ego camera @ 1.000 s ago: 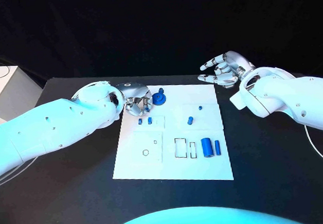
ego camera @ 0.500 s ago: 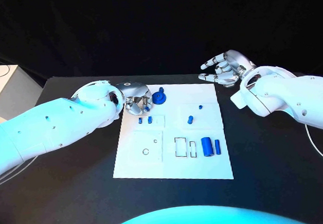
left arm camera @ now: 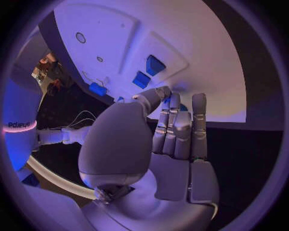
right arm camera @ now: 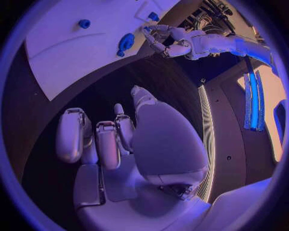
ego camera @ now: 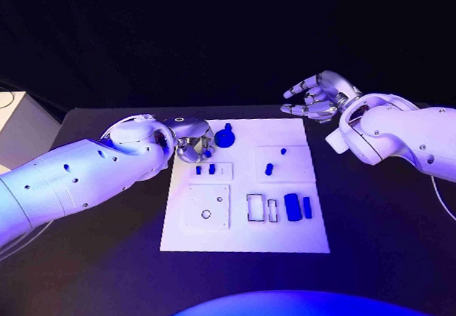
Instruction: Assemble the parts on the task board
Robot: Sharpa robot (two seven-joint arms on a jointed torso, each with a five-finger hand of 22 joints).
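While both hands point(ego camera: 193, 147) point(ego camera: 316, 98) curl in, the left holding a small blue part, the right empty, the task board point(ego camera: 296, 233) lies flat — white, rectangular.

Inventory, head view:

- Board point(ego camera: 192, 237): one, white, on the tabletop point(ego camera: 389, 219).
- Blue parts on the board: seven visible. One round part point(ego camera: 226, 137) at the far edge; two small parts point(ego camera: 205, 170) left of centre; two small parts point(ego camera: 269, 169) right of centre; one cylinder point(ego camera: 292, 204) and one slim bar point(ego camera: 307, 207) near right.
- Hands: two.
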